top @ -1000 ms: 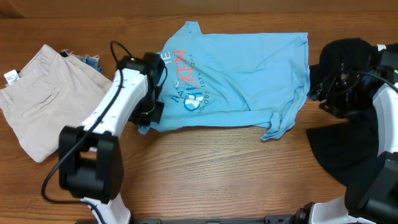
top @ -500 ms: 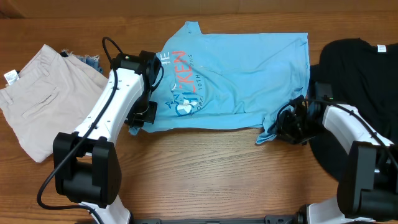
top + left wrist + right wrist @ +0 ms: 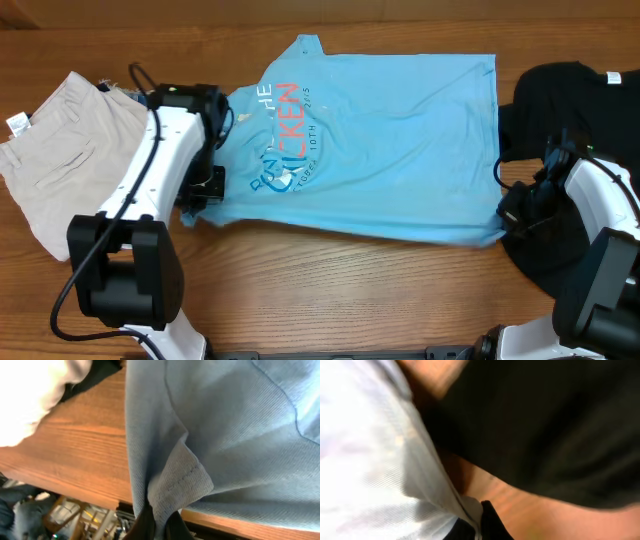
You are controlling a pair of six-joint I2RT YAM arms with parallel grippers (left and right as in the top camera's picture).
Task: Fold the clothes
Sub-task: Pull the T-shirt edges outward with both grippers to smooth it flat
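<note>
Wooden table, light blue T-shirt spread mid-table, black T-shirt at right — left gripper and right gripper each clamp a near hem corner — flattening step, likely; next, fold over evenly.

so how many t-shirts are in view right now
2. The light blue T-shirt lies spread across the middle; the black T-shirt is bunched at the right edge of the overhead view. Another could be hidden under the beige trousers at left.
</note>
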